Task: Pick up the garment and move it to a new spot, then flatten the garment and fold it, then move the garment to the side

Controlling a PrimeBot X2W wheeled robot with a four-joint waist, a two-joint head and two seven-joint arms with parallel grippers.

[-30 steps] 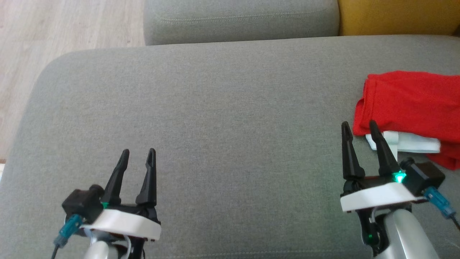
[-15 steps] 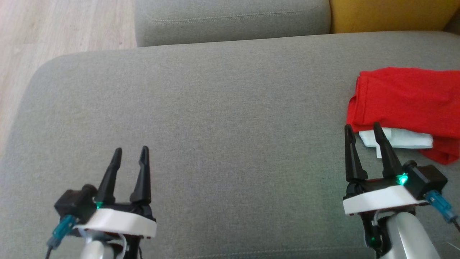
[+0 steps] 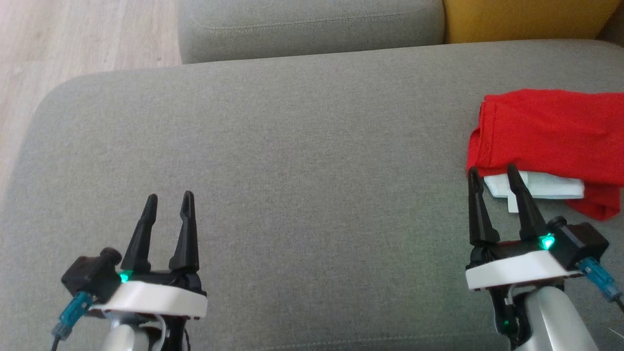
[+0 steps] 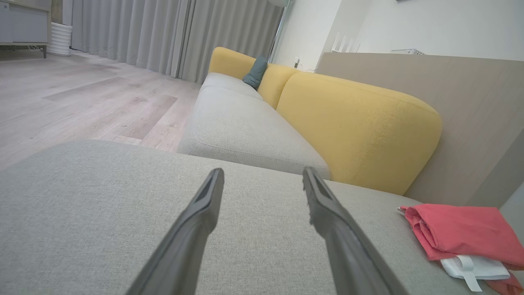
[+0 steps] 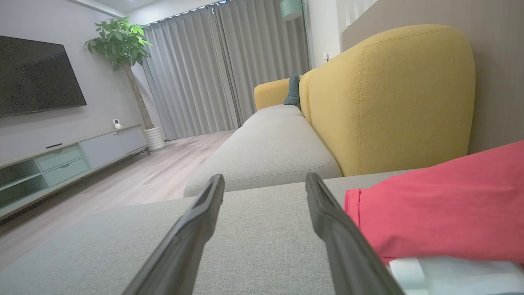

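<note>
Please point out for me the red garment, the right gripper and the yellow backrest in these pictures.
garment (image 3: 551, 131), head view, on its flat red top layer.
right gripper (image 3: 491, 169), head view, midway between its two fingertips.
yellow backrest (image 4: 352, 123), left wrist view, on its front face.

Garment (image 3: 551, 131) on cushion (image 3: 292, 161), far right

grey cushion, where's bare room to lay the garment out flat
The wide middle of the grey cushion, between the left gripper and right gripper, is bare up to its far edge. The right end is crowded: the red garment lies there.
</note>
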